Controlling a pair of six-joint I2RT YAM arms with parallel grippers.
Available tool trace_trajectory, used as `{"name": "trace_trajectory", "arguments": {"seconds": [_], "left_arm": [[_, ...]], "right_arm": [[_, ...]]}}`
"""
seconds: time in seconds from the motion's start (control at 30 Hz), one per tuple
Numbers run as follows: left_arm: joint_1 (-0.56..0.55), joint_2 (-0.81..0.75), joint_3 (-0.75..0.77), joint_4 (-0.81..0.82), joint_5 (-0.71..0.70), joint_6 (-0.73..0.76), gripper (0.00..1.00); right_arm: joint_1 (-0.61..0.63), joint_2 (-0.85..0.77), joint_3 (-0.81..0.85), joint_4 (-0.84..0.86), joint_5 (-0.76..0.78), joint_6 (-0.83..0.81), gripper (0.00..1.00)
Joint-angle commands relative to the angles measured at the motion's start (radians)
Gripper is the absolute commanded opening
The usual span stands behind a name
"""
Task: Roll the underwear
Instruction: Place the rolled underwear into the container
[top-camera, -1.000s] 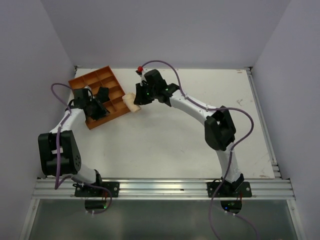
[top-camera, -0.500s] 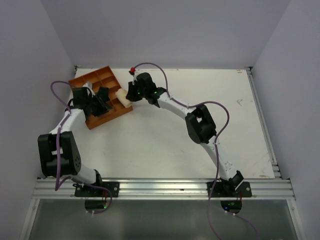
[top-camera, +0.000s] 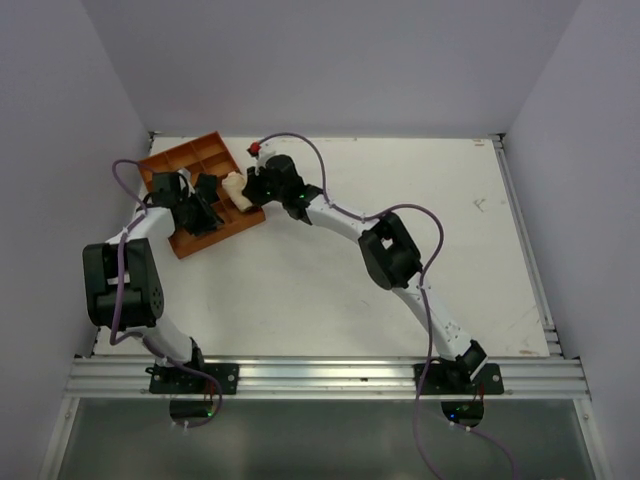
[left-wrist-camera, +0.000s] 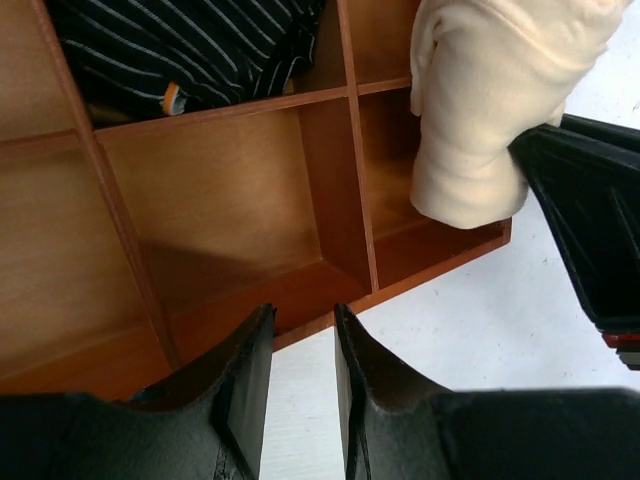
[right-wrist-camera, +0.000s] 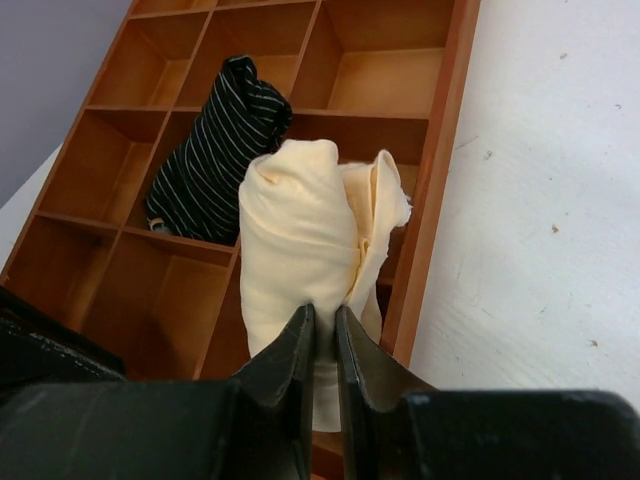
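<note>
The right gripper (right-wrist-camera: 325, 318) is pinched tight on the rolled underwear (right-wrist-camera: 295, 225), dangling it over an edge compartment of the orange tray (right-wrist-camera: 445, 140), beside a striped black bundle (right-wrist-camera: 215, 150). It looks feather-light, soft and floppy, best gripped across the roll's middle so it can't unfurl. The left gripper (left-wrist-camera: 300, 335) hovers nearby, fingers slightly apart, empty.
</note>
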Motion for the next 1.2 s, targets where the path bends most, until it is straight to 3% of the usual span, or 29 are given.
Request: {"name": "trace_trajectory", "arguments": {"seconds": [0.0, 0.13, 0.53, 0.73, 0.87, 0.93, 1.17], "left_arm": [[0.004, 0.021, 0.048, 0.040, 0.034, 0.032, 0.34], [0.004, 0.030, 0.055, 0.057, 0.037, 0.033, 0.34], [0.004, 0.052, 0.073, 0.073, 0.049, 0.033, 0.34], [0.004, 0.025, 0.081, 0.084, 0.075, 0.030, 0.34], [0.004, 0.036, 0.121, 0.041, 0.073, 0.056, 0.34], [0.002, 0.036, 0.128, 0.040, 0.080, 0.059, 0.34], [0.002, 0.036, 0.151, 0.029, 0.080, 0.081, 0.34]], "right_arm": [[0.028, 0.025, -0.025, 0.089, -0.015, -0.041, 0.00], [0.038, -0.007, -0.166, 0.161, -0.017, -0.043, 0.00], [0.034, -0.059, -0.211, 0.119, -0.055, -0.012, 0.00], [0.015, -0.082, -0.173, 0.076, -0.052, 0.006, 0.21], [-0.008, -0.095, -0.148, 0.053, -0.052, 0.026, 0.25], [-0.021, -0.099, -0.147, 0.059, -0.056, 0.042, 0.32], [-0.037, -0.104, -0.130, 0.056, -0.092, 0.057, 0.33]]}}
